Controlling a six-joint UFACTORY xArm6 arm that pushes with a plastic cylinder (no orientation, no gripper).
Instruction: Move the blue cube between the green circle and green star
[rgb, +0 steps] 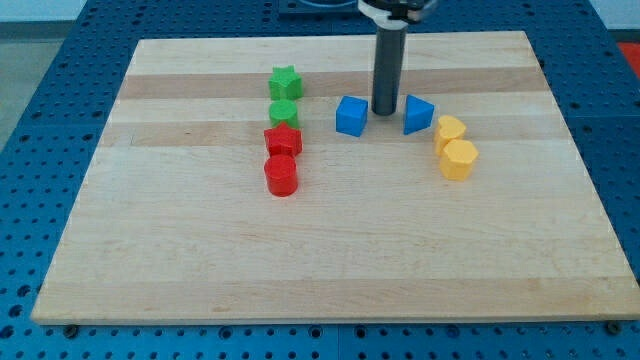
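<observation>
The blue cube (351, 116) sits on the wooden board (330, 250) near the view's top centre. My tip (385, 111) rests just to the cube's right, close to it, between it and a blue triangular block (418, 114). The green star (285, 81) is at the view's upper left of the cube. The green circle (284, 111) lies right below the star, almost touching it, about a block's width to the left of the cube.
A red star (283, 140) and a red cylinder (282, 175) continue the column below the green circle. Two yellow blocks (450, 130) (459, 159) sit to the right of the blue triangular block. The board's top edge is close behind the rod.
</observation>
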